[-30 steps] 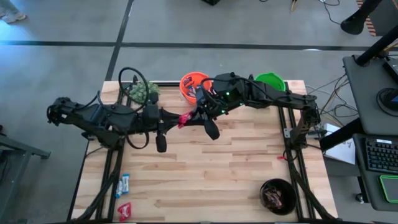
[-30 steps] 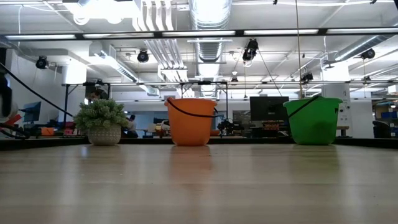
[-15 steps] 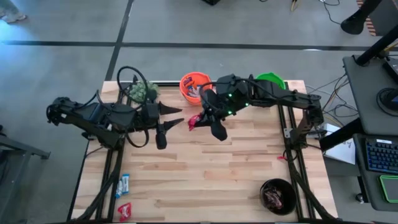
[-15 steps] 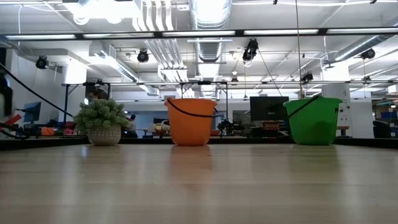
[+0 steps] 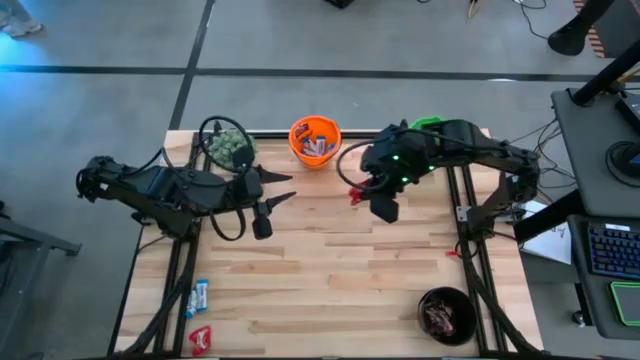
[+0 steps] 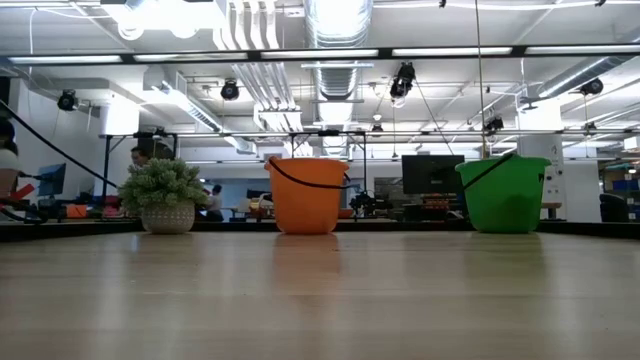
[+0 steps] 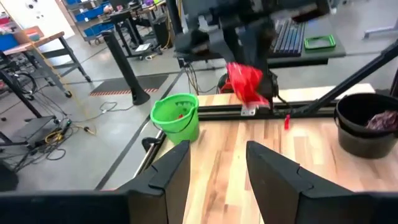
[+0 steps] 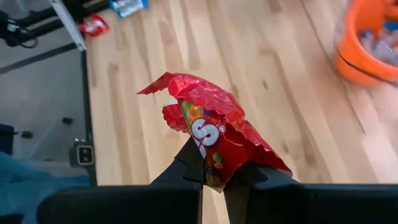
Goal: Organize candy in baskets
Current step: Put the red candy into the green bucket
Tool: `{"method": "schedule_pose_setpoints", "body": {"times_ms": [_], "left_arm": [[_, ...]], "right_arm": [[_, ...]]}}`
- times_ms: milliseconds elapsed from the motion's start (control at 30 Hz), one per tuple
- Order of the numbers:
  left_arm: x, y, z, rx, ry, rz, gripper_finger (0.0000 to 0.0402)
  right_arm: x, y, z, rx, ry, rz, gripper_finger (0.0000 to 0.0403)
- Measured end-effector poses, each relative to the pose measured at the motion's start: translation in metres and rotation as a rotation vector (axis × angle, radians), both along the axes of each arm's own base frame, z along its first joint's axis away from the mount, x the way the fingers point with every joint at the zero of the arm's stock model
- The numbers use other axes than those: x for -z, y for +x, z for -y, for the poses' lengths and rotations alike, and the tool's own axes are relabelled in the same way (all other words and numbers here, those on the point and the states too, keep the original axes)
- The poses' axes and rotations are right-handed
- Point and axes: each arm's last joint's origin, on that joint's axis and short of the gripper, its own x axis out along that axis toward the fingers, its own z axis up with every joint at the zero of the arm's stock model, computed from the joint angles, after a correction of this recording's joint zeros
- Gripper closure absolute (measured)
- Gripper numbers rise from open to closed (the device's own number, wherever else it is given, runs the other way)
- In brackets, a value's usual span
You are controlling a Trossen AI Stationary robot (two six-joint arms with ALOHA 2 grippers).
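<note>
**Red candy pinched in right gripper, near green basket**

Right gripper is pinching a red candy by its lower edge; most of the wrapper is sticking out free past the fingertips, crumpled & flared. In the high view it's hanging over the table, between the orange basket & the green basket, not touching the wood.

Left gripper is sitting over the table's left half, near the fuzzy plant, fingers spread w/ nothing between them.

Handling, as a guess: pack is looking light, thin & soft, foil prob. slippery, contents loose inside. Edge grip is letting it flop; a hold nearer the middle, across the flat faces, would be steadier. Not fragile, so a firm squeeze should be OK.

Black basket is sitting at the near right corner w/ dark wrappers in it. Two more candies, a blue-white one & a red one, are lying near the front left corner.
</note>
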Motion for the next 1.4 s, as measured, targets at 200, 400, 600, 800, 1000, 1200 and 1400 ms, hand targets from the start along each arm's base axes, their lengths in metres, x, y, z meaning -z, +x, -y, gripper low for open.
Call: {"method": "schedule_pose_setpoints", "body": {"times_ms": [200, 400, 600, 800, 1000, 1200, 1400], "left_arm": [[0.008, 0.007, 0.001, -0.027, 0.034, -0.055, 0.0262], [0.012, 0.011, -0.002, -0.144, 0.098, -0.078, 0.0262], [0.016, 0.011, -0.014, -0.191, 0.114, -0.126, 0.0262], [0.019, 0.013, -0.042, -0.301, 0.112, -0.159, 0.0263], [0.020, 0.012, -0.078, -0.439, 0.109, -0.185, 0.0263], [0.020, 0.009, -0.106, -0.508, 0.089, -0.199, 0.0263], [0.021, 0.006, -0.122, -0.557, 0.086, -0.211, 0.0263]], "right_arm": [[-0.006, -0.020, 0.002, 0.066, -0.036, -0.045, 0.0386], [-0.007, -0.036, 0.015, 0.163, -0.138, -0.104, 0.0386], [-0.002, -0.039, 0.039, 0.190, -0.208, -0.167, 0.0385], [0.005, -0.043, 0.081, 0.250, -0.251, -0.222, 0.0385], [0.012, -0.059, 0.123, 0.345, -0.264, -0.279, 0.0385], [0.012, -0.078, 0.153, 0.418, -0.272, -0.301, 0.0385], [0.012, -0.095, 0.175, 0.473, -0.283, -0.317, 0.0385]]}}
